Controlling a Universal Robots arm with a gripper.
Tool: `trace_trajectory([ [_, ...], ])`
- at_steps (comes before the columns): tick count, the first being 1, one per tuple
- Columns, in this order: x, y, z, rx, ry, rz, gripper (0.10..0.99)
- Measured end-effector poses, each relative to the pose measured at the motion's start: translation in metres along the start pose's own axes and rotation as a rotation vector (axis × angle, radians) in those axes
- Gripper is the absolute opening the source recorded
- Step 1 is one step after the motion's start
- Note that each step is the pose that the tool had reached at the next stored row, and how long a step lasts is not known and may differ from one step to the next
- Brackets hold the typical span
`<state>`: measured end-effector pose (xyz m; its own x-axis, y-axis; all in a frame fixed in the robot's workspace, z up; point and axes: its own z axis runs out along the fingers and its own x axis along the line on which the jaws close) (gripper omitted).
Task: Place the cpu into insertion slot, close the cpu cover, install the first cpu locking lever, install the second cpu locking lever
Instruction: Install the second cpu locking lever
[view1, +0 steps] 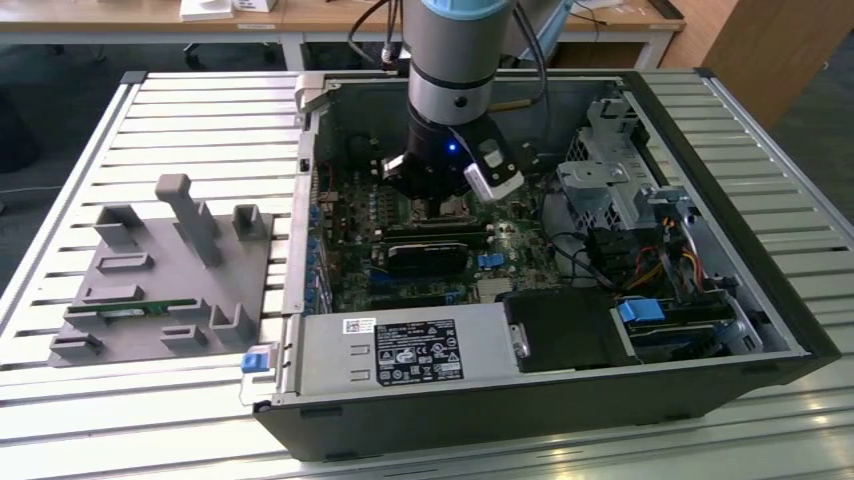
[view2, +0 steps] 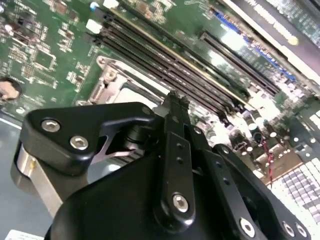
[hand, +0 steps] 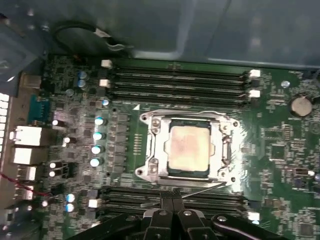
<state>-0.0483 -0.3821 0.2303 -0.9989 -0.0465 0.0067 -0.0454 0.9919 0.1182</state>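
Cpu: the cpu (hand: 188, 146) is seen in the first wrist view as a dull, pale metal square lying flat inside the insertion slot (hand: 172, 169), whose dark rim shows around the chip's edges.
Cpu cover: the silvery cpu cover (hand: 226, 150) is seen lying down around the chip, which shows through its window.
Lever: a thin metal lever (hand: 202, 188) is seen slanting away from the cover's corner, at about 5 o'clock from the chip.
Memory slots: long black memory slots (hand: 175, 82) are seen at 12 o'clock from the socket, and more at 6 o'clock.
Gripper: the gripper (hand: 172, 192) is held just above the board at the socket's 6 o'clock edge; its black fingers (view2: 176, 107) are pressed together and nothing is held between them.
Computer case: in the exterior view the arm is seen reaching down into the open computer case (view1: 801, 330), which rests on a slatted table (view1: 200, 110).
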Motion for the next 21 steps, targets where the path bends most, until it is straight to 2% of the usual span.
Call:
trace_trajectory([
  [10,0.0033,-0.0018,0.0149,0.000,0.0002,0.000,0.106],
  [11,0.0035,-0.0025,0.0150,-0.004,0.0002,0.000,0.106],
  [16,0.0047,-0.0078,0.0146,-0.037,-0.0016,0.000,0.106],
  [21,0.0092,-0.0136,0.0139,-0.056,-0.0024,0.000,0.106],
])
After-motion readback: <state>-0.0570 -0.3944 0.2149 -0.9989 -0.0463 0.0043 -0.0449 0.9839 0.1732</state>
